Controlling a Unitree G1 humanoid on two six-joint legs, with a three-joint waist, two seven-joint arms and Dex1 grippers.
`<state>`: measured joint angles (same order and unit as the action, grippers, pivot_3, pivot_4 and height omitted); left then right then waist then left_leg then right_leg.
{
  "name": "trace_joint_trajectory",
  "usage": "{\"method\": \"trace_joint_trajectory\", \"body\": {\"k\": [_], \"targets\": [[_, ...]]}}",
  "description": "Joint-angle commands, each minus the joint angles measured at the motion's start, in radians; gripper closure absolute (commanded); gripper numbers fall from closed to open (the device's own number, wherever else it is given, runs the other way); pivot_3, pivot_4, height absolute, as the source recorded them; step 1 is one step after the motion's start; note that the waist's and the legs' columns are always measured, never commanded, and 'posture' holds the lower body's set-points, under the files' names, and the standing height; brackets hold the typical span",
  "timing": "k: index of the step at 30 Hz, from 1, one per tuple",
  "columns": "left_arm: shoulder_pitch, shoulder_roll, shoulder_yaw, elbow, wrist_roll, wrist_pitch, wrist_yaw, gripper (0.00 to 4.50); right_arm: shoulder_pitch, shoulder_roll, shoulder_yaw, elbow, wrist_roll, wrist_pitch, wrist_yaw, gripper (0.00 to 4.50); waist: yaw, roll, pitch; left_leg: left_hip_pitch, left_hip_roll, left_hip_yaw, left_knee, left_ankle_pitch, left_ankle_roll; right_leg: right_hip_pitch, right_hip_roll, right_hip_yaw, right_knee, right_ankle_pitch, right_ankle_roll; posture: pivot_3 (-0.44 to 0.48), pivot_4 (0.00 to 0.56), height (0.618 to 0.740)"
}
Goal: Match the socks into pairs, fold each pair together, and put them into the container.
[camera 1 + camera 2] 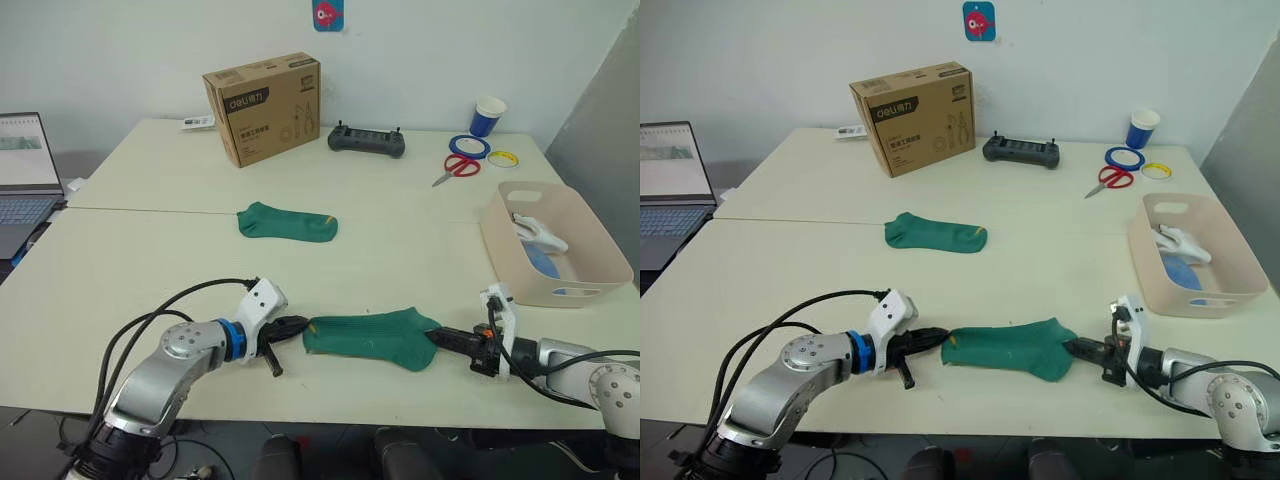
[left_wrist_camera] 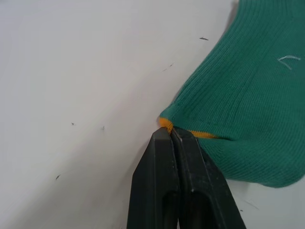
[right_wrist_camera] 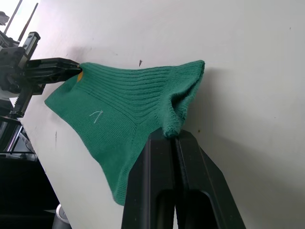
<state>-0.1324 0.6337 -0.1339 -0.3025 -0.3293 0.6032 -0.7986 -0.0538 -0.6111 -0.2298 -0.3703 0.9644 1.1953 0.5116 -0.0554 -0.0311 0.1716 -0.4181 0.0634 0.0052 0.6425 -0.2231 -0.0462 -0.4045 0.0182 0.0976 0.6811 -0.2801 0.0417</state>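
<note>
A dark green sock (image 1: 375, 336) lies stretched near the table's front edge, held at both ends. My left gripper (image 1: 300, 326) is shut on its left end, pinching the yellow-marked tip (image 2: 165, 125). My right gripper (image 1: 437, 338) is shut on its right end, where the fabric bunches up (image 3: 174, 126). A second dark green sock (image 1: 287, 222) lies flat in the middle of the table, apart from both grippers. The pale pink-beige container (image 1: 590, 268) stands at the right edge, with a white sock (image 1: 540, 234) and a light blue sock (image 1: 543, 262) inside.
A brown cardboard box (image 1: 263, 107) and a black controller (image 1: 367, 141) stand at the back. Red scissors (image 1: 458, 168), tape rolls (image 1: 468, 146) and a blue cup (image 1: 488, 116) sit at the back right. A laptop (image 1: 25, 170) is off the left side.
</note>
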Motion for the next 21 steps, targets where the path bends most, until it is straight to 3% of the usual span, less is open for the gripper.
{"method": "trace_joint_trajectory", "body": {"k": [1, 21], "targets": [[-0.009, 0.008, -0.007, -0.015, 0.000, -0.014, -0.020, 4.50, 0.011, 0.020, -0.023, -0.045, 0.025, -0.004, -0.028, 4.43, 0.000, 0.000, 0.000, 0.000, 0.000, 0.000, 0.000, 0.000, 0.000, 0.000, 0.000, 0.000, 0.000, 0.000, 0.000, 0.000, 0.150, 0.740], [-0.025, 0.012, -0.026, -0.001, 0.027, -0.013, -0.044, 4.50, 0.062, 0.038, -0.014, -0.069, 0.031, -0.014, -0.044, 4.43, 0.000, 0.000, 0.000, 0.000, 0.000, 0.000, 0.000, 0.000, 0.000, 0.000, 0.000, 0.000, 0.000, -0.001, -0.001, 0.000, 0.150, 0.740]]}}
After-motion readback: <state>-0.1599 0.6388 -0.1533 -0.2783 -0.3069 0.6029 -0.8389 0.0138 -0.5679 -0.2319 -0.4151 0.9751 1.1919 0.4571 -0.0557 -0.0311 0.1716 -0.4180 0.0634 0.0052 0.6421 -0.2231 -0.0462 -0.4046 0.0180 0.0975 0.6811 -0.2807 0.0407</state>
